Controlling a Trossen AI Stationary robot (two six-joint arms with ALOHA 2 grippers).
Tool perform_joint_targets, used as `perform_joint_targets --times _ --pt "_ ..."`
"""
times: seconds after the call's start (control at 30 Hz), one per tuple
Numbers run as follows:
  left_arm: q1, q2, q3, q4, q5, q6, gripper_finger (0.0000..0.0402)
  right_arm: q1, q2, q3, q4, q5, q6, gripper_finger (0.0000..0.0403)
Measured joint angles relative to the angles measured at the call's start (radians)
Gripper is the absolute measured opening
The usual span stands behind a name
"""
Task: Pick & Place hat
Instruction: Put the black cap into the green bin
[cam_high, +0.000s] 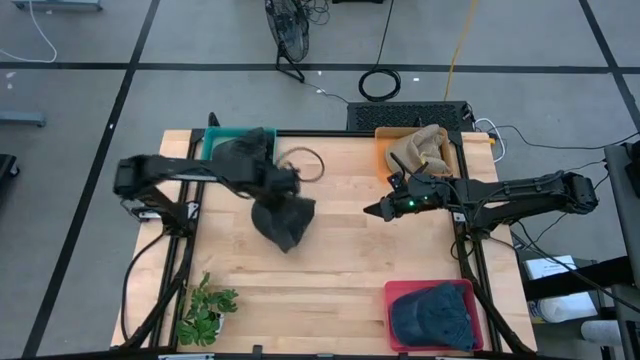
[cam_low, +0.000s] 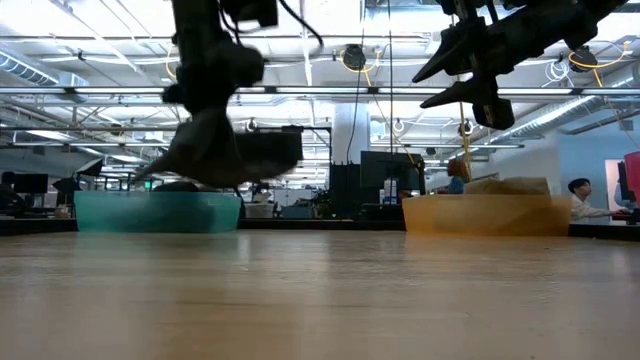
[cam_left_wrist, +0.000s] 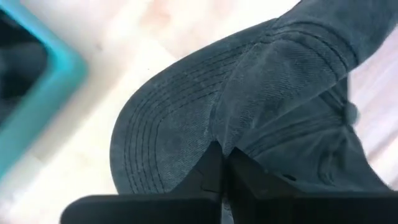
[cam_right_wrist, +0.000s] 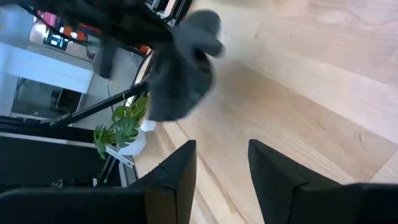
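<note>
A dark grey-blue cap (cam_high: 283, 220) hangs from my left gripper (cam_high: 290, 185) above the table's middle-left, clear of the wood in the low view (cam_low: 215, 150). The left gripper is shut on it. My right gripper (cam_high: 375, 210) hovers open over the table's right-middle, pointing toward the cap, which shows in its wrist view (cam_right_wrist: 180, 71). Another dark cap (cam_high: 435, 312) lies in the red bin at the near right. A tan hat (cam_high: 420, 150) sits in the orange bin. My left gripper pinches the cap where the brim meets the crown (cam_left_wrist: 217, 134), between its two fingers (cam_left_wrist: 208, 171). The cap is lifted clear of the table and hangs below the gripper, brim spread to one side (cam_left_wrist: 161, 137).
A teal bin (cam_high: 215, 145) holding dark cloth sits at the far left, an orange bin (cam_high: 385, 140) at the far right, a red bin (cam_high: 395, 295) at the near right. A small green plant (cam_high: 205, 310) stands at the near left. A cord loop (cam_high: 305, 162) sticks out from my left arm near the gripper.
</note>
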Motion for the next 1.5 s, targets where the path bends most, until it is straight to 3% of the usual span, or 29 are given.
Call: perform_joint_targets --times 0.23,0.47,0.63,0.97,1.2,1.37,1.5 --pt "0.113 -0.211 0.000 -0.023 -0.071 0.077 0.0005 0.000 0.000 0.000 0.005 0.004 0.002 0.0128" --pt "0.317 -0.327 0.001 -0.046 -0.088 0.173 0.0005 0.000 0.000 0.000 0.006 0.049 0.004 0.0128" --pt "0.488 -0.331 0.001 -0.052 -0.064 0.241 0.0009 -0.001 0.000 0.000 0.014 0.113 0.005 0.0128" --pt "0.772 -0.329 -0.034 -0.046 -0.064 0.375 0.0006 -0.005 0.000 0.000 0.014 0.111 0.030 0.0128" --pt "0.860 -0.329 -0.145 0.017 -0.080 0.420 0.0010 -0.005 0.000 0.000 0.014 0.109 0.029 0.0128" --pt "0.898 -0.328 -0.213 0.106 0.007 0.487 0.0005 -0.005 0.000 0.000 0.014 0.109 0.038 0.0128" --pt "0.915 -0.328 -0.240 0.171 0.001 0.496 0.0014 -0.005 0.000 0.000 0.014 0.108 0.039 0.0128"
